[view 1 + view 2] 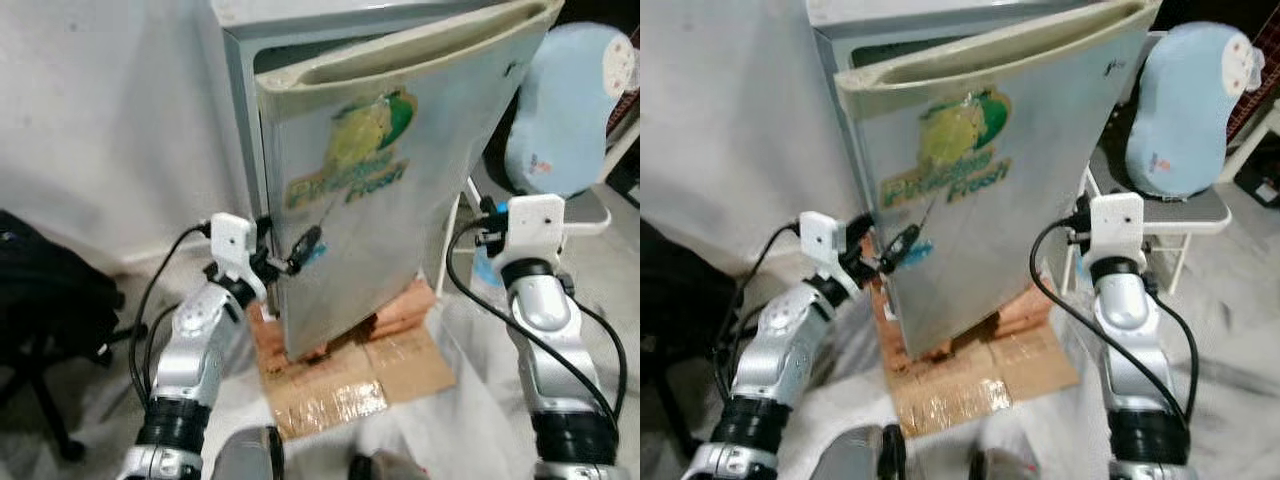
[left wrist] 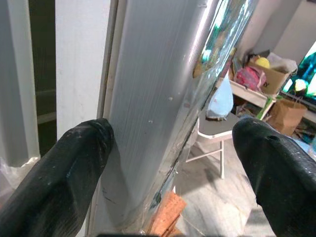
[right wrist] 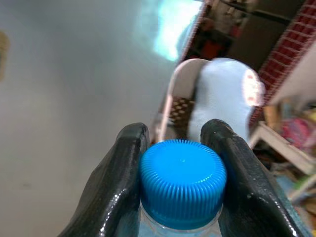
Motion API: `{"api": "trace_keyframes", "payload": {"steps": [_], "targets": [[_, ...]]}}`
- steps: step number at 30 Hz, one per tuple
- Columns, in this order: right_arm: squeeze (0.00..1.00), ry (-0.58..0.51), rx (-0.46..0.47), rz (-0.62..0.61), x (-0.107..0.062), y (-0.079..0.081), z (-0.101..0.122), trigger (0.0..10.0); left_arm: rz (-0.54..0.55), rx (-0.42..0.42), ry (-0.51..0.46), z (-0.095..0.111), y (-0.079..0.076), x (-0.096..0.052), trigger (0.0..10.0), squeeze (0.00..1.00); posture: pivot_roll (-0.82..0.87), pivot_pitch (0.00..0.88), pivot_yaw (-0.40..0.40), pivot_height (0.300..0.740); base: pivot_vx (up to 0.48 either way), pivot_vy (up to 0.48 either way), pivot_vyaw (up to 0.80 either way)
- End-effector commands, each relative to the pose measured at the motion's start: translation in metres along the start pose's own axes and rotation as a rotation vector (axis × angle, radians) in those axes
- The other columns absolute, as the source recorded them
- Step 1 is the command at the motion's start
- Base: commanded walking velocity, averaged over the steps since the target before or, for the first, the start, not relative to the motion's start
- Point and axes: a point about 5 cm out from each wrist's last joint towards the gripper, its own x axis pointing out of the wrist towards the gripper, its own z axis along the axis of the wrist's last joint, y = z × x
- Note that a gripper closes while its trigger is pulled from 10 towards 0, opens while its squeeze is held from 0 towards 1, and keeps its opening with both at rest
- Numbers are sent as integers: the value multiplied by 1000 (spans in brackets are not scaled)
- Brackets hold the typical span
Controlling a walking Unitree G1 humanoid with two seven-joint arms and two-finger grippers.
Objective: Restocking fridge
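- Now the silver fridge [image 1: 400, 200] stands on cardboard [image 1: 350, 385], door ajar, green-yellow logo.
- Left end effector [image 2: 168, 163] spread around the door edge.
- Right end effector [image 3: 180, 168] pinches a blue-capped bottle [image 3: 182, 182] beside the fridge.

Fridge door [image 1: 400, 190]: pale silver-grey, with a yellow-and-green emblem and yellow-green lettering. Bottle cap [image 3: 182, 182]: bright blue, ridged; black fingers [image 3: 121, 182] on either side of it. Cardboard [image 1: 345, 385] under the fridge: brown. Cushion [image 1: 1185, 110] on the chair: light blue. Arms silver, white wrist blocks, black cables. Wall behind: white.
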Motion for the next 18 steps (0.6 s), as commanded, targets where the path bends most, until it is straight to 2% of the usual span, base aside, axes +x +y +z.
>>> {"api": "trace_keyframes", "payload": {"steps": [1,6,12,18], "targets": [[0,15,-42,-78,2,-13,-2,10000,-163,22,-21,10,-34,20,10000,0,-57,99,-33,740,266,-398,-775],[0,32,-30,-111,3,-17,-5,10000,-164,28,-24,13,-35,21,10000,0,-55,95,-26,740,270,-394,-559],[0,27,-41,-123,1,-14,-5,10000,-190,35,-22,16,-40,24,10000,0,-52,90,-14,740,274,-392,0],[0,49,-112,-201,-2,-25,-8,10000,-255,53,-8,17,-49,27,10000,0,-52,88,-6,740,277,-389,0]]}}
